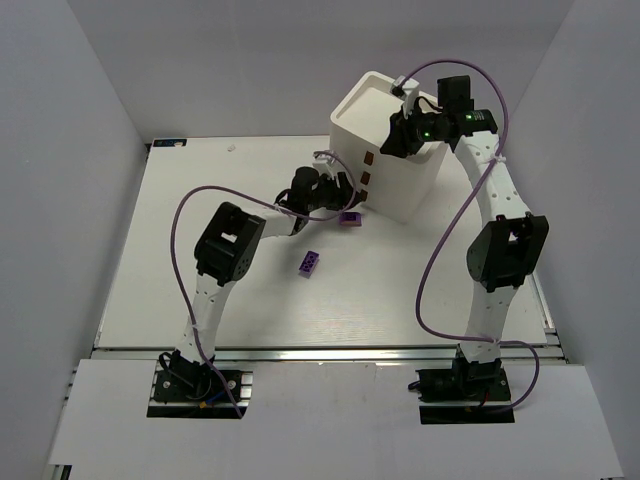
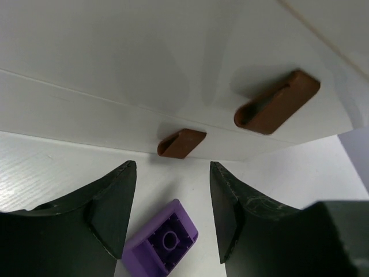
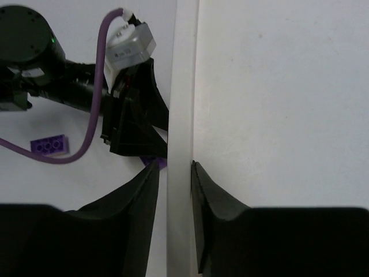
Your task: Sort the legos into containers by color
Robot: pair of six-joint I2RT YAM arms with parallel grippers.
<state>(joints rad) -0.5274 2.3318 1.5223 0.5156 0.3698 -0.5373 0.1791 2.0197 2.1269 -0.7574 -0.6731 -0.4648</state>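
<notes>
A stack of white bins (image 1: 405, 185) stands at the back right, with three brown marks (image 1: 365, 178) on its near-left side. My right gripper (image 1: 402, 135) is shut on the top bin's rim (image 3: 180, 86), one finger on each side of the wall. My left gripper (image 1: 338, 192) is open and low at the foot of the stack. A purple lego (image 2: 163, 241) lies upside down between its fingers (image 2: 118, 196), not gripped; it also shows in the top view (image 1: 349, 219). A second purple lego (image 1: 308, 263) lies on the table further forward. No green legos are in view.
The bin wall with three brown marks (image 2: 277, 103) stands close in front of the left fingers. The left arm's wrist and purple cable (image 3: 98, 86) lie just below the right gripper. White walls enclose the table (image 1: 200, 200) on three sides.
</notes>
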